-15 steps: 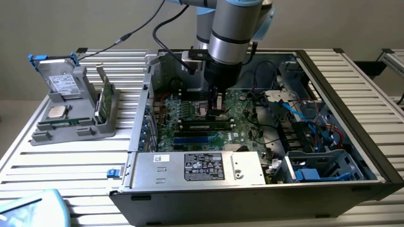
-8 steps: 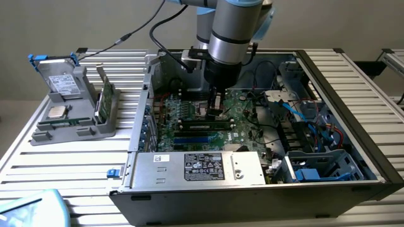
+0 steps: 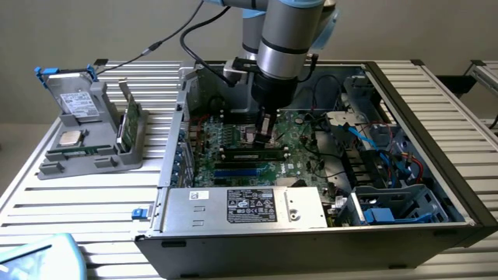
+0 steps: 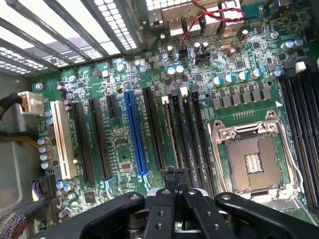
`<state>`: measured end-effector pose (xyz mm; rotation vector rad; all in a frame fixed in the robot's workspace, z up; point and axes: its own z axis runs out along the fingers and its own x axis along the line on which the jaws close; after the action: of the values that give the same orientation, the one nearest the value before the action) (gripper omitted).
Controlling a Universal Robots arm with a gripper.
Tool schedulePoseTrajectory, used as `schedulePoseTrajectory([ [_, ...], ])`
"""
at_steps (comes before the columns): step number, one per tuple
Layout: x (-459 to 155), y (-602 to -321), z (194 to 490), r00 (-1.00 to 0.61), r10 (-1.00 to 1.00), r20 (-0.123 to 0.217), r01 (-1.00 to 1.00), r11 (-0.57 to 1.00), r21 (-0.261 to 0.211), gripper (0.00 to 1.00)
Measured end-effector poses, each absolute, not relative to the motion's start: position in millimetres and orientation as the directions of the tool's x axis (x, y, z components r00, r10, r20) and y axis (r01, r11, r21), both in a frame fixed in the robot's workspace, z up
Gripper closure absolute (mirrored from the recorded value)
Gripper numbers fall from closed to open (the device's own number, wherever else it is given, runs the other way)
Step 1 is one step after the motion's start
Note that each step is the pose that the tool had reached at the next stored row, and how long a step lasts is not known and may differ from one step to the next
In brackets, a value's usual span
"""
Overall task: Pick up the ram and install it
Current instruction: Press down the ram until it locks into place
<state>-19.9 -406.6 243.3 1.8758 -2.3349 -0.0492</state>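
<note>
Gripper (image 4: 175,175) above the motherboard (image 4: 119,144), its two fingers pressed together with nothing between them.

One ram (image 4: 166,134) stands on edge in a black slot just beside the closed jaws, running away from them. To one side of the jaws lies one open processor socket (image 4: 251,162). To the other lie one blue slot (image 4: 135,132) and, farther off, one white slot (image 4: 60,139).
</note>
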Motion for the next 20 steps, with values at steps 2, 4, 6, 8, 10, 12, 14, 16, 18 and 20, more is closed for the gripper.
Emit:
schedulePoseTrajectory([
  [2, -19.9, -406.6, 243.3, -0.229, -0.969, 0.098, -0.964, 0.239, 0.116, 0.89],
  [4, -19.9, -406.7, 243.4, -0.250, -0.963, 0.102, -0.958, 0.261, 0.115, 0.89],
  [6, -19.9, -406.6, 243.3, -0.273, -0.956, 0.104, -0.952, 0.284, 0.114, 0.89],
  [8, -19.9, -406.5, 243.2, -0.296, -0.949, 0.106, -0.945, 0.307, 0.113, 0.89],
  [10, -19.9, -406.6, 243.3, -0.319, -0.942, 0.108, -0.937, 0.330, 0.113, 0.89],
  [12, -19.9, -406.6, 243.2, -0.342, -0.933, 0.109, -0.929, 0.354, 0.112, 0.89],
  [14, -19.9, -406.6, 243.3, -0.364, -0.925, 0.111, -0.920, 0.376, 0.112, 0.89],
  [16, -19.9, -406.6, 243.3, -0.387, -0.915, 0.112, -0.910, 0.399, 0.111, 0.89],
  [18, -19.9, -406.6, 243.3, -0.409, -0.906, 0.114, -0.901, 0.420, 0.110, 0.89],
  [20, -19.9, -406.6, 243.3, -0.430, -0.896, 0.116, -0.891, 0.441, 0.109, 0.89],
])
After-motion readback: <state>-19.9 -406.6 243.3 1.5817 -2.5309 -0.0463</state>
